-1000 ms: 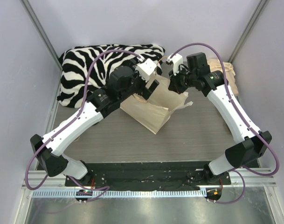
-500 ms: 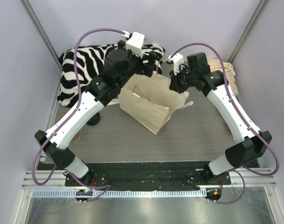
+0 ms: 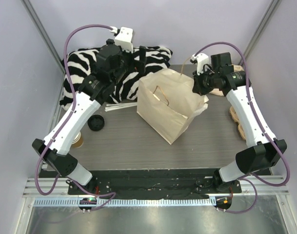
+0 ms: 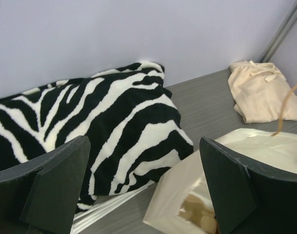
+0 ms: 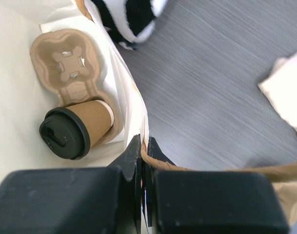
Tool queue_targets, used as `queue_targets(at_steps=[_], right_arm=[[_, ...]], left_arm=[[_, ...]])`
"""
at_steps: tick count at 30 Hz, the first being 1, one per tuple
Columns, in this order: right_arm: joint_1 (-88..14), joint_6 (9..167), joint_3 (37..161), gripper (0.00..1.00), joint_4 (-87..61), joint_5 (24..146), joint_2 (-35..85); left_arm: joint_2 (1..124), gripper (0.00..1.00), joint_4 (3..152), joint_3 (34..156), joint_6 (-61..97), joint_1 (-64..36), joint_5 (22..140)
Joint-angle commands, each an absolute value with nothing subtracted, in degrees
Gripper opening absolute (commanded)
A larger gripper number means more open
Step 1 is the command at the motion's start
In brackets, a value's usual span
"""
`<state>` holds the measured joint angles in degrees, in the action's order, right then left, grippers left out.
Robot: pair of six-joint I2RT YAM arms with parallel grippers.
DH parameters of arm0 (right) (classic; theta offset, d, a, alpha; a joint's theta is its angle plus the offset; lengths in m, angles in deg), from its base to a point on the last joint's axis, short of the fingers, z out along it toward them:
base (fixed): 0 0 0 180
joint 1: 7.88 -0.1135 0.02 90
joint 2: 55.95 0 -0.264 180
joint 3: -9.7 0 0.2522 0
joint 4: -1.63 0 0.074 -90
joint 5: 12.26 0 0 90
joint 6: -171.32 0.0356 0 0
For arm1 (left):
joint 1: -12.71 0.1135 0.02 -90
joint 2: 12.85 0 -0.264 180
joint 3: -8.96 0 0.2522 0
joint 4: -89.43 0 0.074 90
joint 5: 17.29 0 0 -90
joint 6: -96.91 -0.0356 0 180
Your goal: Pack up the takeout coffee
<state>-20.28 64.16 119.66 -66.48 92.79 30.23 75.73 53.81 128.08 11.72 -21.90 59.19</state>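
- Two arms and two tools; neither tool touches the takeout coffee.
- Nearest on the desk point(image 3: 128, 141), by the left arm's lower link, stands one open brown cup point(image 3: 76, 139), partly hidden by the arm.
- Just beyond that cup lies one flat round black lid point(image 3: 96, 123), on its own.
- On the right side, beside the right arm, sits one brown pulp cup carrier.
- In the middle stands one pale paper bag point(image 3: 165, 114), with its mouth open upward.
- Inside the bag is one pulp carrier point(image 5: 70, 63) with two wells showing — one empty, one covered.
- Over the covered well is the one takeout coffee point(image 5: 92, 119), a brown cup capped with a black lid.
- The cup lies on its side across the carrier, lid end toward the bag's wall. In the right wrist view it slants to the lower left.
- The right tool point(image 5: 141, 156) is pinched tight on the bag's twisted paper handle point(image 5: 211, 170) at the bag's right rim.
- The left tool point(image 4: 143, 185) stands spread wide and holds nothing — it hangs above the near edge of the pillow, just left of the bag.
- At the back lies one zebra-striped pillow point(image 4: 114, 122), against the wall on the left.
- In the far right corner lies one cream cloth pouch point(image 4: 263, 90) with a drawstring.
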Motion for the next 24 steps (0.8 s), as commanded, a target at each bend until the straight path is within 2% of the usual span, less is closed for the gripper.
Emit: queue_targets(at_steps=[1, 11, 16, 24], right_arm=[[-15.71, 62.69, 123.03, 0.01, -69.87, 91.19, 30.62], [-4.9, 57.95, 126.29, 0.01, -74.09, 91.01, 31.15], [-2.08, 58.12, 127.87, 0.01, -73.74, 90.57, 33.08], [-1.55, 59.61, 129.89, 0.01, -72.86, 89.52, 35.9]], left_arm=[[73.37, 1.0, 50.11, 126.61, 13.84, -18.58, 60.75], [71.44, 1.0, 46.5, 119.14, 15.34, -14.27, 64.8], [74.15, 1.0, 38.42, 120.71, 15.87, -8.92, 71.29], [82.24, 0.96, 21.13, 124.31, 5.26, -5.48, 83.16]])
